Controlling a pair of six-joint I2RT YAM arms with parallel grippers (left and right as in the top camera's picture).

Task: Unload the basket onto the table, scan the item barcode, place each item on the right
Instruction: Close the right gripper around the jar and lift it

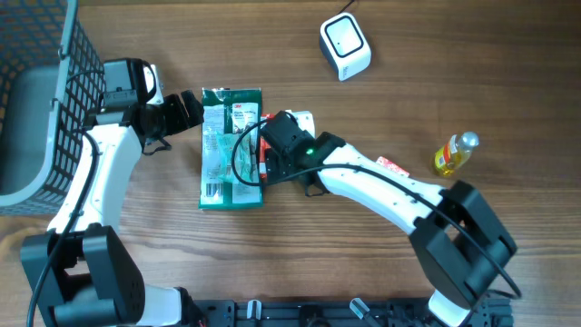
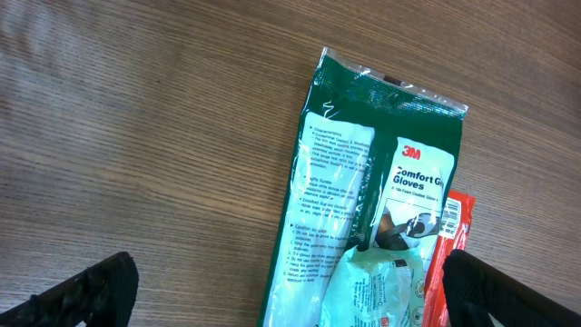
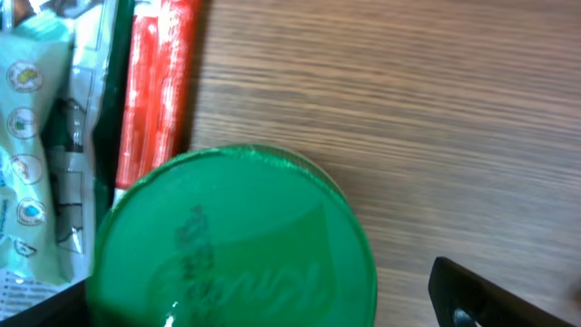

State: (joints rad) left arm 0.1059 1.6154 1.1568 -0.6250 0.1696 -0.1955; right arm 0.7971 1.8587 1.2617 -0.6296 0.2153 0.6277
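One glove packet (image 1: 231,147), one scanner (image 1: 345,47), one bottle (image 1: 454,154), one basket (image 1: 68,68).
At the worktop's left edge the basket holds something grey; left hand (image 1: 195,109) and right hand (image 1: 263,156) gape wide, empty.

Green glove pack (image 1: 231,147) lying flat on wooden table (image 1: 381,263), long side running top to bottom in overhead view, printed face pointing up, "3M" and "Gloves" lettering showing. Barcode sitting near its lower-left corner. Red pack (image 2: 451,238) lying along its right edge, touching it. Round green lid (image 3: 236,245) sitting just beside red pack. White boxy scanner (image 1: 345,47) resting well apart, toward far side. Small yellow bottle (image 1: 454,154) lying tilted at far right.
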